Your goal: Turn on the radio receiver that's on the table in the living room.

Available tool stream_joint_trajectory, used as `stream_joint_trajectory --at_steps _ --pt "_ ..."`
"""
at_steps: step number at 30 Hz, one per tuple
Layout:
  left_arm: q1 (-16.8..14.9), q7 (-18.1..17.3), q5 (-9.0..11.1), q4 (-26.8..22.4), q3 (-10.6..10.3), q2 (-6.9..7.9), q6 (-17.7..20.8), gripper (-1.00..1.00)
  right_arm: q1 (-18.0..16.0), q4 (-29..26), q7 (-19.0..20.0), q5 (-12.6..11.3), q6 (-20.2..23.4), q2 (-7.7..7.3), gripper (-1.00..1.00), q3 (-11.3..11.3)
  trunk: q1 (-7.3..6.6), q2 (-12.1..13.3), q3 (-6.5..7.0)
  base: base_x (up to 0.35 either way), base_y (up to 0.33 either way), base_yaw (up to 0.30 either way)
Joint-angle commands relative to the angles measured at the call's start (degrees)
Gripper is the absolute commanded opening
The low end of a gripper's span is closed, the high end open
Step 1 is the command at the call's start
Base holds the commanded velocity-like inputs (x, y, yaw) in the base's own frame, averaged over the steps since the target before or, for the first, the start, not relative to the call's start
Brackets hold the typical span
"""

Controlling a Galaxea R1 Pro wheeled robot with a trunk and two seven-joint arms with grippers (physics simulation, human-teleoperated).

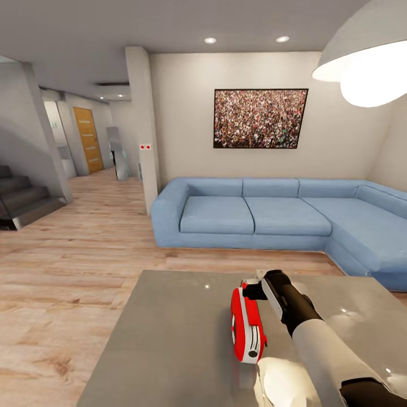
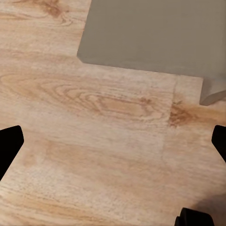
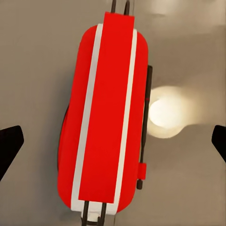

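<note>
Right wrist view, glossy rounded red radio receiver point(image 3: 106, 117), white bands, smooth grey table point(image 3: 33, 70)

The radio receiver point(image 1: 247, 325) stands on the tabletop point(image 1: 169, 339), a little left of its middle, with the right end effector point(image 1: 249, 291) at the radio's far upper end and the arm reaching in from the near right. Behind the tabletop, across a strip of floor point(image 1: 68, 271), the sofa point(image 1: 254, 217) runs along the back wall and turns forward at the right. A picture point(image 1: 260, 118) hangs above the sofa. Stairs point(image 1: 20, 198) lie far left, a door point(image 1: 87, 138) beyond them. A lamp point(image 1: 362, 62) hangs at upper right.
</note>
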Motion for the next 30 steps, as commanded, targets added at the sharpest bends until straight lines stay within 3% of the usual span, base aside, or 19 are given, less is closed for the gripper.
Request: stream_joint_trajectory --at_steps 1,24,30 --pt "0.0 0.0 0.0 0.0 0.0 0.00 0.0 1.00 0.0 0.0 0.0 0.0 0.0 0.00 1.00 0.0 0.23 -0.4 -0.18 0.000 0.000 0.000" --pt "0.0 0.1 -0.1 0.0 0.0 0.00 0.0 1.00 0.0 0.1 0.1 -0.1 0.0 0.00 1.00 0.0 5.28 -9.6 -4.31 0.000 0.000 0.000" --pt "0.0 0.1 0.0 0.0 0.0 0.00 0.0 1.00 0.0 0.1 0.1 -0.1 -0.1 0.00 1.00 0.0 5.28 -9.6 -4.31 0.000 0.000 0.000"
